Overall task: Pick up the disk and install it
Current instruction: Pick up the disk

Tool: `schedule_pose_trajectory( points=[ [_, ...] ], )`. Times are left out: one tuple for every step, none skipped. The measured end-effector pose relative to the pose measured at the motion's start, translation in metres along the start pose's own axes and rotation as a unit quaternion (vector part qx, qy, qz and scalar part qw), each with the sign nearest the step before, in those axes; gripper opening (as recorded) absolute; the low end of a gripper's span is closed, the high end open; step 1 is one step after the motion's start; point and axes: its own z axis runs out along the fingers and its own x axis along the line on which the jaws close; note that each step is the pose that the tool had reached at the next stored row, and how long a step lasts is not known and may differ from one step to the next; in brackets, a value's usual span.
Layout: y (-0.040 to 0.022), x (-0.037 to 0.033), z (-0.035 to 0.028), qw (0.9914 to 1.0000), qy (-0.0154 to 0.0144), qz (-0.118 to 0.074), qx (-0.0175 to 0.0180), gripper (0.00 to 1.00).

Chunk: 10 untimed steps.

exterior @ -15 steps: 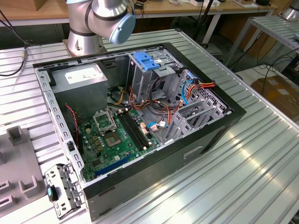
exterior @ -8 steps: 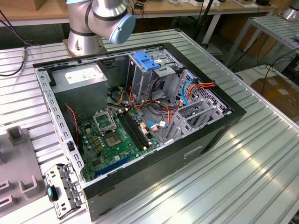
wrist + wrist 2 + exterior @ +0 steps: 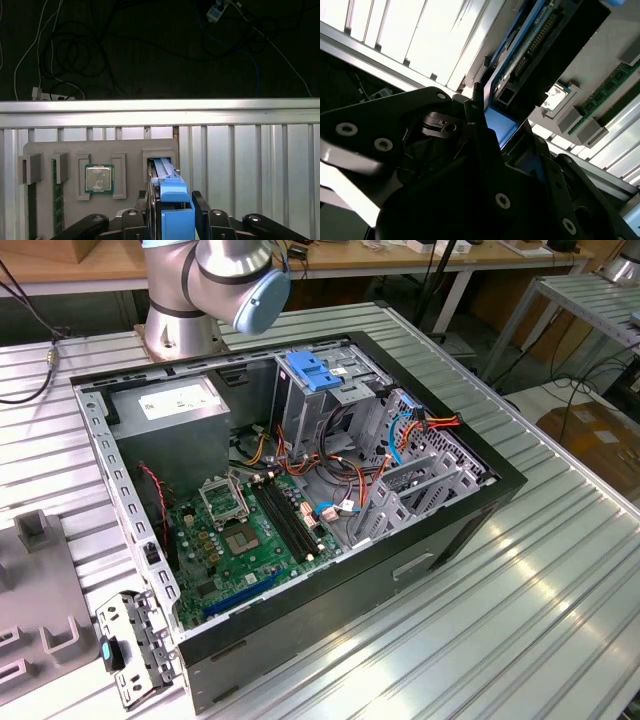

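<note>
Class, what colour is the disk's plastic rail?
Blue. The rail on the disk shows best in the first wrist view.

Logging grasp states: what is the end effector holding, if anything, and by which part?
Nothing yet; the disk's blue-railed end is between the part-open jaws of the end effector.

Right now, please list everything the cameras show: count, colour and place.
table: one, silver slats
computer case: one, black, on the table
power-supply box: one, grey, inside the case
motherboard: one, green, inside the case
latch plate: one, blue, in the case
fixture tray: one, grey, on the table
processor: one, silver, in a tray pocket
disk: one, blue rails, in a tray slot
arm: one, silver, beside the case
gripper: one, black, at the disk
</note>
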Motion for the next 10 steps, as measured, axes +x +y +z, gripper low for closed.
schedule_pose_trajectory(
  points=[
    [0.0000,-0.0001,0.0001,1.00000,0.0000,0.000,0.0000,0.42],
    [0.0000,0.0000,0.0002,1.00000,0.0000,0.000,0.0000,0.42],
    [0.0000,0.0003,0.0003,1.00000,0.0000,0.000,0.0000,0.42],
    [0.0000,0.0009,0.0004,1.00000,0.0000,0.000,0.0001,0.42],
    [0.0000,0.0019,0.0004,1.00000,0.0000,0.000,0.0000,0.42],
    [-0.0001,0.0025,0.0003,1.00000,0.0000,0.000,0.0000,0.42],
    [-0.0001,0.0031,0.0003,1.00000,0.0000,0.000,0.0000,0.42],
    [-0.0001,0.0031,0.0003,1.00000,0.0000,0.000,0.0000,0.42],
    [-0.0001,0.0032,0.0003,1.00000,0.0000,0.000,0.0000,0.42],
    [-0.0001,0.0033,0.0003,1.00000,0.0000,0.000,0.0000,0.42]
  ],
)
